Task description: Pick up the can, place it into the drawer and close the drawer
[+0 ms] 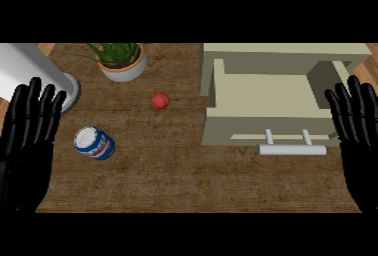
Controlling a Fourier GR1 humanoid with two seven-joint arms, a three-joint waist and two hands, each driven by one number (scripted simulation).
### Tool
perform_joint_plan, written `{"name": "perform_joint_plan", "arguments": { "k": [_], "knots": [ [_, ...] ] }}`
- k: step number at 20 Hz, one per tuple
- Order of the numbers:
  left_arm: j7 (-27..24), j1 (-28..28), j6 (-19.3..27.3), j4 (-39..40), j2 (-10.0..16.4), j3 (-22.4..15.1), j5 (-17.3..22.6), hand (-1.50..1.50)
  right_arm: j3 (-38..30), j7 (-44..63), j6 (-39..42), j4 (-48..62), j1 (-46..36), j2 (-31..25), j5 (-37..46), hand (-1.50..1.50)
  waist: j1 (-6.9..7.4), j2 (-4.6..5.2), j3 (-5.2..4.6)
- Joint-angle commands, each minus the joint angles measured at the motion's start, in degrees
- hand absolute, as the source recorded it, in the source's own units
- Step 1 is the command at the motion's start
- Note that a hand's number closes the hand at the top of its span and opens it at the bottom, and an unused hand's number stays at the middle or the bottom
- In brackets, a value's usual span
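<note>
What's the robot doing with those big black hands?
Nothing is being held yet. Both hands are open with fingers up: the left hand rests at the left edge and the right hand at the right edge. The blue and white can sits on the counter near the left hand. The drawer is pulled open, and the can is not in it.

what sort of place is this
Probably a kitchen counter: a brown top carrying a beige drawer pulled open, a can and a potted plant.
</note>
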Motion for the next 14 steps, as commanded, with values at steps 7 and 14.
{"name": "perform_joint_plan", "arguments": {
  "k": [7, 14],
  "knots": [
    [2.75, -0.10, -30.39, 7.30, 16.43, -3.47, 20.97, -1.50, -2.59, 5.27, -4.88, 4.63, 2.65, 2.53, 0.91, -1.50, -2.58, 1.47, 1.55],
    [-2.72, 0.44, -53.61, 22.30, 34.10, 11.07, 39.81, -1.50, -7.28, 6.79, -3.70, 0.83, 10.13, 0.68, -2.47, -1.50, -1.56, 0.11, 1.66]
  ]
}}
